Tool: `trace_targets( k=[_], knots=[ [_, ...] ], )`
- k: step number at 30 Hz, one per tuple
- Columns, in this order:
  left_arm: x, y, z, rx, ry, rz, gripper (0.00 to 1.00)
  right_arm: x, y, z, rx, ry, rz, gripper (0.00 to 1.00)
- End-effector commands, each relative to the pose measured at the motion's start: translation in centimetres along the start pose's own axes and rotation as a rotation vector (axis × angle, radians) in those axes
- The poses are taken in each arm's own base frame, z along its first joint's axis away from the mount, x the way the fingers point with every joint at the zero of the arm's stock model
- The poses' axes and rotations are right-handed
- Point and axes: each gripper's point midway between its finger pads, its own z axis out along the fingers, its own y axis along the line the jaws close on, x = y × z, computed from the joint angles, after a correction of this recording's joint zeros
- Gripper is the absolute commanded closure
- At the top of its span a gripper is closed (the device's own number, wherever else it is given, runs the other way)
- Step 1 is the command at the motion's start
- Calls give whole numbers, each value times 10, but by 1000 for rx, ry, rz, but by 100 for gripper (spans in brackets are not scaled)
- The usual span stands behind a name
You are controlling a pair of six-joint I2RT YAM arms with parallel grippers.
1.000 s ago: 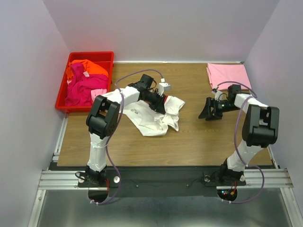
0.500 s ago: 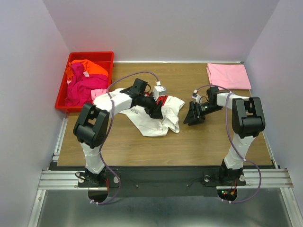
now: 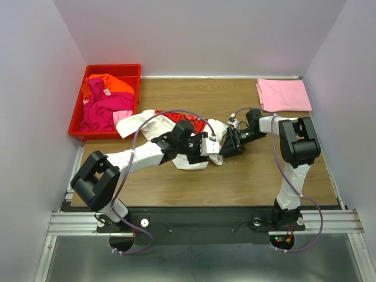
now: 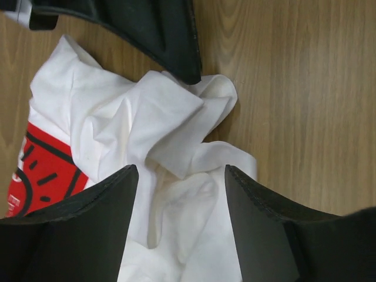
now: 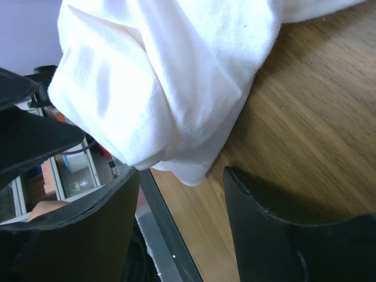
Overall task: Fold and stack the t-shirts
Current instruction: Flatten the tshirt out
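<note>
A large white t-shirt (image 3: 218, 128) with a red print (image 4: 41, 170) lies crumpled at the table's middle. My left gripper (image 3: 210, 145) hovers open over its right-hand folds; in the left wrist view (image 4: 181, 170) white cloth lies under and between the spread fingers (image 4: 88, 223). My right gripper (image 3: 228, 145) is open at the shirt's right edge, and a rolled fold (image 5: 176, 88) reaches the mouth of its jaws (image 5: 182, 173). A folded pale pink t-shirt (image 3: 284, 94) lies at the back right. Orange (image 3: 111, 83) and magenta (image 3: 106, 108) t-shirts fill the bin.
A red plastic bin (image 3: 76, 120) stands at the table's back left corner. Bare wood (image 3: 252, 176) shows at the near right. The two grippers are very close together; a right finger (image 4: 170, 35) shows at the top of the left wrist view.
My left arm swung from the shirt's far side to its near right and its jaws opened. The shirt lies about as it did. My right gripper moved left to the shirt's edge.
</note>
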Motion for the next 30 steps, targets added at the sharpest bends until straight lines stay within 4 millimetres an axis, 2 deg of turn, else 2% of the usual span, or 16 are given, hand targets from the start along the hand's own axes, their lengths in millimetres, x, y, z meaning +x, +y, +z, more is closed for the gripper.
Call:
trace_targets(
  k=[1, 2, 3, 4, 7, 12, 17, 25, 30],
  knots=[
    [-18, 37, -7, -210, -2, 363, 31, -12, -22, 8, 76, -15, -59, 36],
    [-12, 34, -6, -218, 11, 419, 31, -11, -22, 9, 74, -13, -55, 37],
    [-20, 40, -7, -261, -12, 482, 32, -10, -22, 8, 73, -13, -53, 38],
    [-18, 39, -7, -264, -3, 572, 33, -10, -21, 8, 73, -15, -57, 39],
    [-27, 41, -5, -281, -24, 714, 35, -6, -20, 7, 75, -12, -53, 39],
    [-38, 37, 3, -281, -64, 791, 39, -2, -19, 7, 77, -8, -50, 42],
    [-46, 23, 10, -246, -104, 848, 41, 0, -19, 7, 71, -7, -41, 46],
    [-35, 10, 23, -180, -95, 887, 45, -2, -12, 4, 58, -17, -44, 46],
    [-26, 1, 18, -146, -80, 882, 46, -3, -11, 4, 60, -19, -42, 47]
  ],
)
